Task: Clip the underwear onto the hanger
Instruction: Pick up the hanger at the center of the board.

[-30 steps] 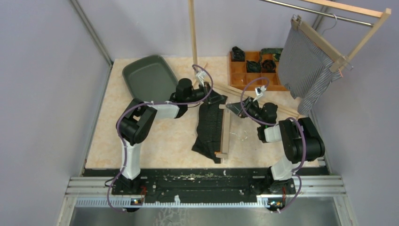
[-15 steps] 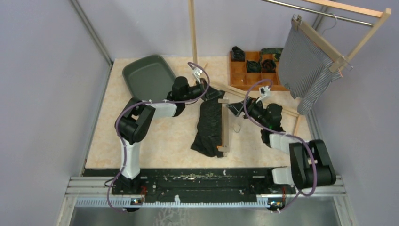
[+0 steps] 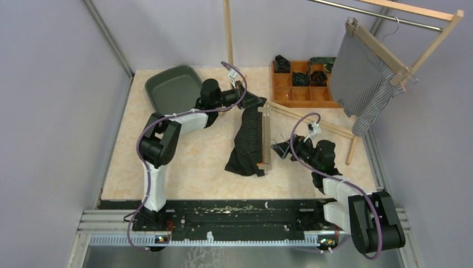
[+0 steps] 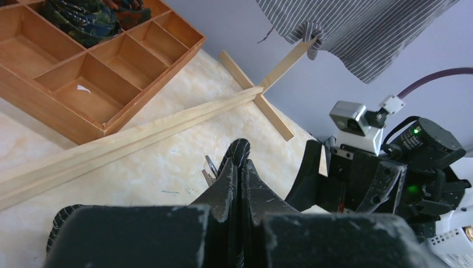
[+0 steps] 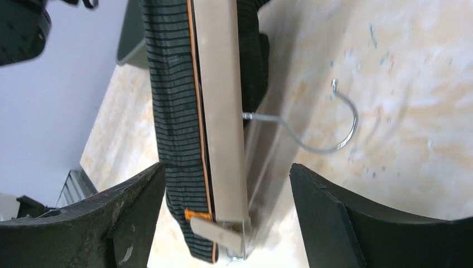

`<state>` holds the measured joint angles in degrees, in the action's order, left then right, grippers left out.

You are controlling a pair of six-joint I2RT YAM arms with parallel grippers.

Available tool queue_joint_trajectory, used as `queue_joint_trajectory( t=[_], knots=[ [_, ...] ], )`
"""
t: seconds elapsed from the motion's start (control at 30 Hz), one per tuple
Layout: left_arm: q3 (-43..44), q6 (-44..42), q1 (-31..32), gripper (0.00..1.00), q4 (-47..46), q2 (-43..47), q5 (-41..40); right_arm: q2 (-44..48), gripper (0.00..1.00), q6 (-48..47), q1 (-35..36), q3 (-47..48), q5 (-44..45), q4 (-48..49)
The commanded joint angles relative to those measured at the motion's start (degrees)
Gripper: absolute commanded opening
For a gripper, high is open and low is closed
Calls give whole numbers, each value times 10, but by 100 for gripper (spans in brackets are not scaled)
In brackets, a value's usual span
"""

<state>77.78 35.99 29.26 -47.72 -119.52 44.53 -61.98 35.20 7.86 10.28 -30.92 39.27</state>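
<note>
Top external view: dark striped fabric underwear (image 3: 245, 146) lies along the wooden clip hanger (image 3: 264, 134) at the centre of the table (image 3: 184, 153). The left gripper (image 3: 254, 103) pinches its twelve-o'clock end, and the right gripper (image 3: 280, 151) gapes at three o'clock. Clipping seems in hand; next likely means squeezing a clip open.

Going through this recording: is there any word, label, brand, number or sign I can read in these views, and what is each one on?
No text can be read in any view.
hanger: plain wood, no print showing.
underwear: stripes only, no label showing.
compartment tray: bare wood, no marking.
white casing on the right arm: tiny marks, too small to read.
</note>
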Motion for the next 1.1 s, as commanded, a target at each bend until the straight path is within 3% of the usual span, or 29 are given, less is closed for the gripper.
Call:
queue_joint_trajectory(
  t=[0.0, 0.3, 0.43, 0.6, 0.7, 0.8, 1.07],
  knots=[
    [29, -9, -8, 0, 4, -25, 50, 12, 79, 7, 20, -24, -5, 38],
    [55, -2, -12, 0, 3, -43, 75, -97, 73, 39, 35, -61, -18, 183],
    [64, 3, -12, 0, 0, -49, 88, -197, 69, 70, 40, -73, -35, 325],
    [71, 6, -12, 0, 0, -51, 98, -371, 64, 132, 47, -84, -46, 585],
    [74, 7, -12, 0, 1, -50, 98, -433, 60, 124, 76, -64, -32, 598],
    [76, 8, -13, 0, 0, -50, 98, -440, 61, 99, 103, -65, 12, 597],
    [77, 19, -14, 0, -13, -49, 97, -449, 61, 98, 108, -44, 12, 598]
  ],
)
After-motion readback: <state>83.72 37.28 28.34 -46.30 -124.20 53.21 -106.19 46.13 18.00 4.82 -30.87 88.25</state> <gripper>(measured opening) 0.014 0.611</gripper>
